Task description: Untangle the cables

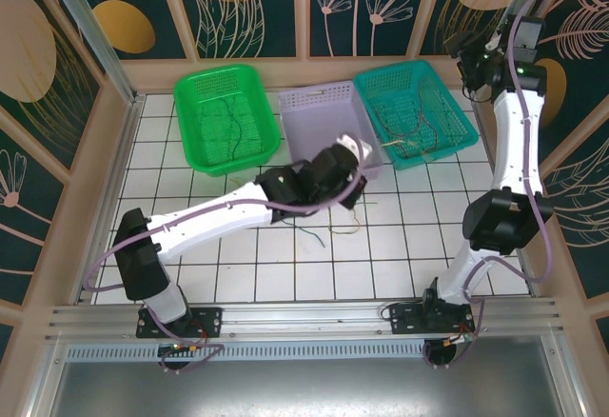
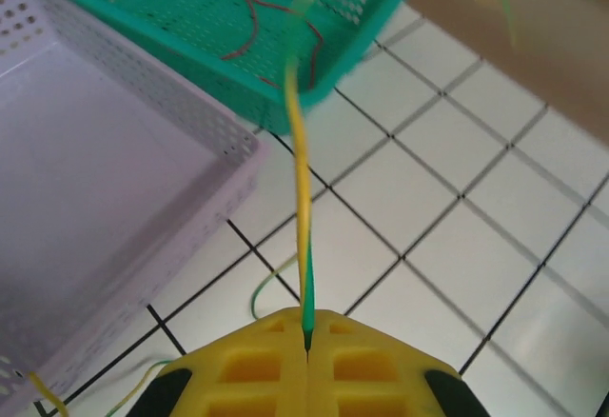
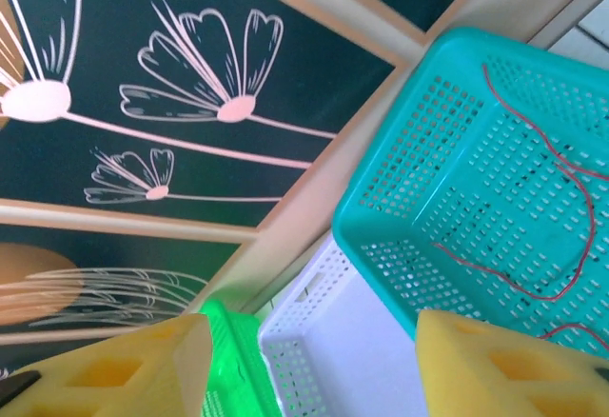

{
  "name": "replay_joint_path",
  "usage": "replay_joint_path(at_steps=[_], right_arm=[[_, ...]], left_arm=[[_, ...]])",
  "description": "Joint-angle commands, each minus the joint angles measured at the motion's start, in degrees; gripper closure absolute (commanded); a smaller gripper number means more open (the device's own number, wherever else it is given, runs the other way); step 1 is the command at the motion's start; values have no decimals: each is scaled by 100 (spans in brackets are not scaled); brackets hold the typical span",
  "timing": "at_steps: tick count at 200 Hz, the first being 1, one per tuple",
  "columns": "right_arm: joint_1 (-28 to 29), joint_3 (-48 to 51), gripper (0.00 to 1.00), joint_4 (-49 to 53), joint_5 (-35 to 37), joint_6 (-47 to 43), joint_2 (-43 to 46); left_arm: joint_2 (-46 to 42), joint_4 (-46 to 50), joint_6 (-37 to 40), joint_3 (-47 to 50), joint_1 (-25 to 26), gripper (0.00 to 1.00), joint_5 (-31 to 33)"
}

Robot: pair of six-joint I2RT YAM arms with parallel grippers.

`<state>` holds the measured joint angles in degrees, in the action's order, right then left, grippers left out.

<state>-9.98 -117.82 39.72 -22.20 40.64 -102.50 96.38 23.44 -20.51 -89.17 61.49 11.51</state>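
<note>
The teal basket (image 3: pixel 400 208) just ahead of your wide-open, empty right gripper (image 3: pixel 314 341) holds limp red cables (image 3: pixel 561 179). Your left gripper (image 2: pixel 306 341) pinches a yellow-green cable (image 2: pixel 303 179) that runs ahead toward that basket. It looks light, thin and floppy, so grip near an end and pull gently.

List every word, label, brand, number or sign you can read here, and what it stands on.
None readable: the green basket, lilac basket and teal basket are unmarked, and the wall panels bear flower drawings, no lettering.
</note>
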Motion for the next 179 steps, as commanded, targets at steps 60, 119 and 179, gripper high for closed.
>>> replay_joint_path(at_steps=[60,119,179], right_arm=[[390,719,33,-304,1527,-73,1427],[1712,2172,35,-636,1716,30,1953],[2097,3170,39,-710,2008,113,2411]], left_arm=[[-550,1282,-2409,-572,-2030,100,-632],[-964,796,-3403,330,-4058,100,-973],[-698,27,-3291,337,-4357,100,-1800]])
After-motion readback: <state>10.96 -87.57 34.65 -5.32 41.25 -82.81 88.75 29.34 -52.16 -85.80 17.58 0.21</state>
